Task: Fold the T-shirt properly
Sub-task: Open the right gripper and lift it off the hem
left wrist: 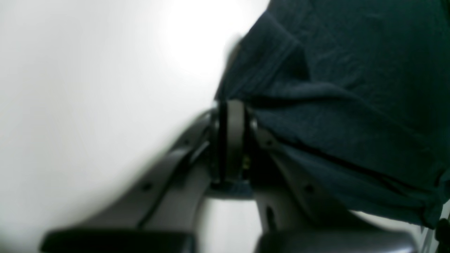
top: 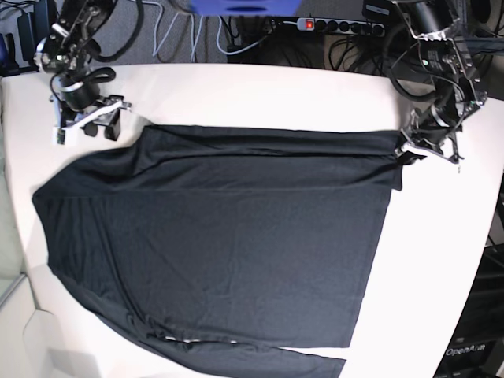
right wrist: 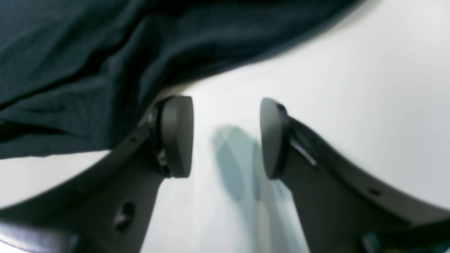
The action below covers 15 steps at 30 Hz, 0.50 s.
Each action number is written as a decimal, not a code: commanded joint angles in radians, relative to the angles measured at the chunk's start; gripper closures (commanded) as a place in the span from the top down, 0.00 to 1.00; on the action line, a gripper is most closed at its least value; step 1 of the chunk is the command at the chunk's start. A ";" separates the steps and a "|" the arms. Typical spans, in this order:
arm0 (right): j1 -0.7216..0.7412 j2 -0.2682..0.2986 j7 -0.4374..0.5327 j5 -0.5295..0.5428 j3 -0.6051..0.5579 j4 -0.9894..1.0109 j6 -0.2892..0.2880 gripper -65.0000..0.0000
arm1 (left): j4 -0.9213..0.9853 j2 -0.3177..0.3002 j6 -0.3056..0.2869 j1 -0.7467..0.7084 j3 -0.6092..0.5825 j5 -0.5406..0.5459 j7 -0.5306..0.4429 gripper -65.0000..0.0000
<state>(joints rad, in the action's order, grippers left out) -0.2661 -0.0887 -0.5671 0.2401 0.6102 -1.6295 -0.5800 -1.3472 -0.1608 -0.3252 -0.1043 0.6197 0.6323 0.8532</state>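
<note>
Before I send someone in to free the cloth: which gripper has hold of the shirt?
On the white table lies the black T-shirt. Follow its far edge to the base view's right end: the left gripper is shut on that corner. The right gripper, at the other end, stands open beside the cloth.

base: looks steeply down from above onto the whole table (top: 236,90), far enough to take in the entire shirt (top: 220,244) and both arms.
left wrist: sits just behind the left gripper (left wrist: 232,140), faces along its fingers, very near the shirt (left wrist: 351,105); blurred.
right wrist: sits just behind the right gripper (right wrist: 226,137), faces down at the table (right wrist: 369,88) beside the shirt (right wrist: 88,52); close, blurred.
shared: shirt's far edge and the white table beside it, seen in all three.
</note>
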 commanded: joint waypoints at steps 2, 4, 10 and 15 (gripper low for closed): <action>0.006 -0.010 0.029 0.012 0.000 -0.022 -0.011 0.48 | -0.015 -0.013 -0.007 0.015 0.002 0.011 -0.015 0.00; 0.004 -0.019 0.029 0.011 0.000 -0.022 -0.011 0.48 | -0.015 -0.013 -0.007 0.016 0.002 0.011 -0.015 0.00; -0.009 -0.046 0.029 0.014 -0.034 -0.027 -0.013 0.48 | -0.015 -0.013 -0.007 0.018 0.002 0.011 -0.015 0.00; -0.034 -0.046 0.029 0.015 -0.097 -0.028 -0.013 0.48 | -0.015 -0.013 -0.007 0.018 0.002 0.011 -0.015 0.00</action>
<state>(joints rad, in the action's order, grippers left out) -0.3008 -0.1356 -0.5488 0.2440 0.5129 -1.6394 -0.5808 -1.3472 -0.1612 -0.3248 -0.0986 0.6197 0.6327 0.8532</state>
